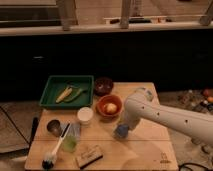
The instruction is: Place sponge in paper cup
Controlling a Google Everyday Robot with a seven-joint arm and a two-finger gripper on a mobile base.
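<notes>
The light-blue sponge (120, 131) is held above the wooden table (145, 150), right of centre, just below the orange bowl. My gripper (123, 128) comes down from the white arm (165, 115) and holds the sponge, hiding its top. The white paper cup (85, 115) stands upright left of the orange bowl, a short way left of the gripper.
An orange bowl (109, 106) holds a pale round object. A dark bowl (103, 85) and a green tray (67, 92) stand at the back. A dark metal cup (53, 127), a greenish tumbler (71, 138), a brush (51, 155) and a tan wooden block brush (89, 156) are at front left.
</notes>
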